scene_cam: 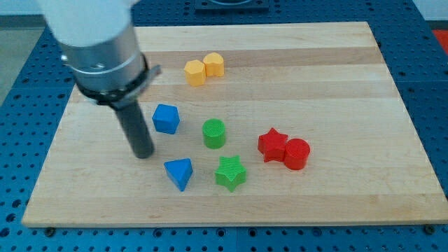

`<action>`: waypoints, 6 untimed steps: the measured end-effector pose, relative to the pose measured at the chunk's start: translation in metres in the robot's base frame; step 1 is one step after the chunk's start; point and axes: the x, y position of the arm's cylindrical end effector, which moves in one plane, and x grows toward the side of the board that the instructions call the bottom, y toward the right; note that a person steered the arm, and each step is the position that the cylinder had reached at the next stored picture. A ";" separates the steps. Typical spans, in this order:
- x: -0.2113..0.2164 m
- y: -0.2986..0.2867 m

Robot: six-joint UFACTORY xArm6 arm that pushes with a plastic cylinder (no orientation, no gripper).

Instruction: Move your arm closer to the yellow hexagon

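Note:
Two yellow blocks sit touching near the view's top centre: the left one (194,72) and the right one (214,64); which of them is the hexagon I cannot make out. My tip (144,153) rests on the board at the view's left, below and left of the yellow pair. It stands just left of the blue block (166,118) and up-left of the blue triangular block (179,172), touching neither.
A green cylinder (214,133) and a green star (230,173) lie at the centre. A red star (272,145) touches a red cylinder (296,153) at the right. The wooden board (329,77) lies on a blue perforated table.

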 end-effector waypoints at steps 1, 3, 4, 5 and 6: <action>-0.038 -0.027; -0.162 0.001; -0.171 0.020; -0.157 0.013; -0.122 0.013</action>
